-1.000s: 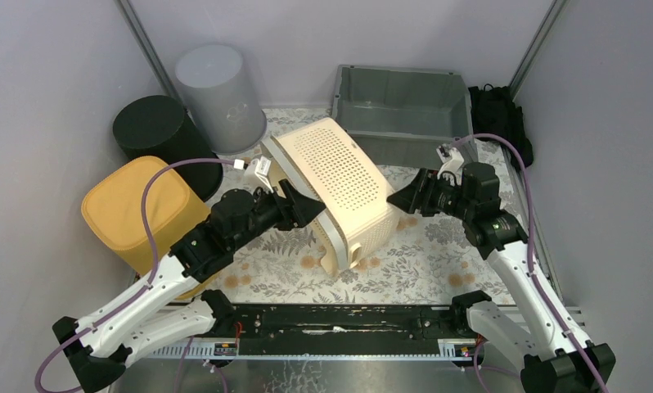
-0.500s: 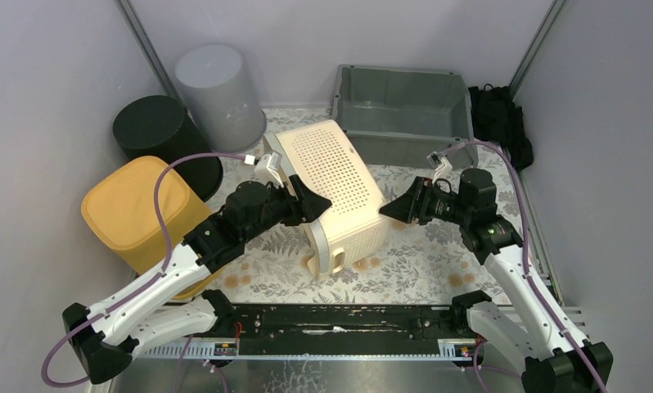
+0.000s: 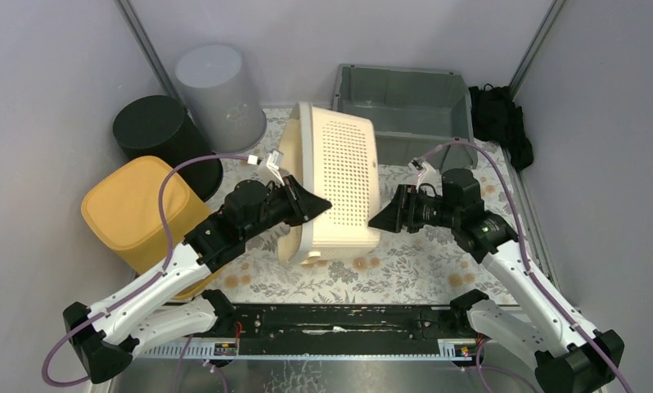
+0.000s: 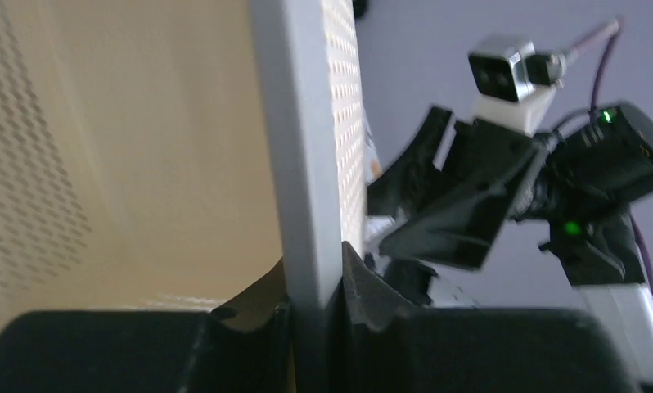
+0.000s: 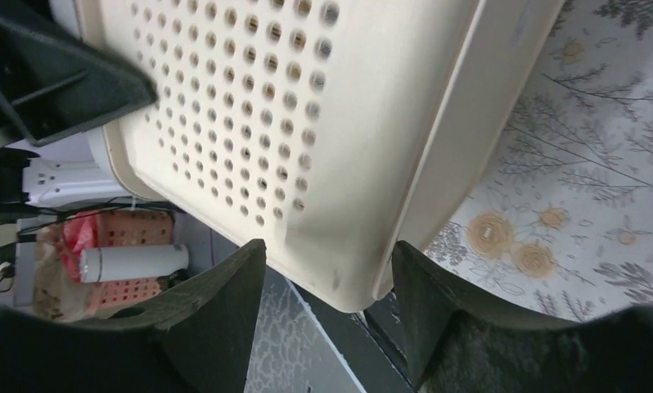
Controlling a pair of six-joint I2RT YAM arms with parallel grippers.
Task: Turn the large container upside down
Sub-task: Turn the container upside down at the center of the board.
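Left end effector [image 3: 313,205] is clamping the basket [image 3: 340,176] at its 9 o'clock rim; right end effector [image 3: 379,219], jaws apart, is touching its 3 o'clock side. It is standing on edge on the desk [image 3: 438,255].

1. The cream container [image 3: 340,176] stands tipped on its side at the middle of the flower-patterned worktop [image 3: 421,262]. Its rim is to the left and its perforated face is turned up and to the right.
2. The left gripper [image 3: 313,205] meets the rim on the left side; its jaws are nearly shut on it.
3. The right gripper [image 3: 379,219] touches the container's near right edge.
4. At the left stand a yellow bin [image 3: 135,209], a black bin [image 3: 155,131] and a grey bin [image 3: 217,86].
5. A grey tub [image 3: 401,106] sits at the far right.
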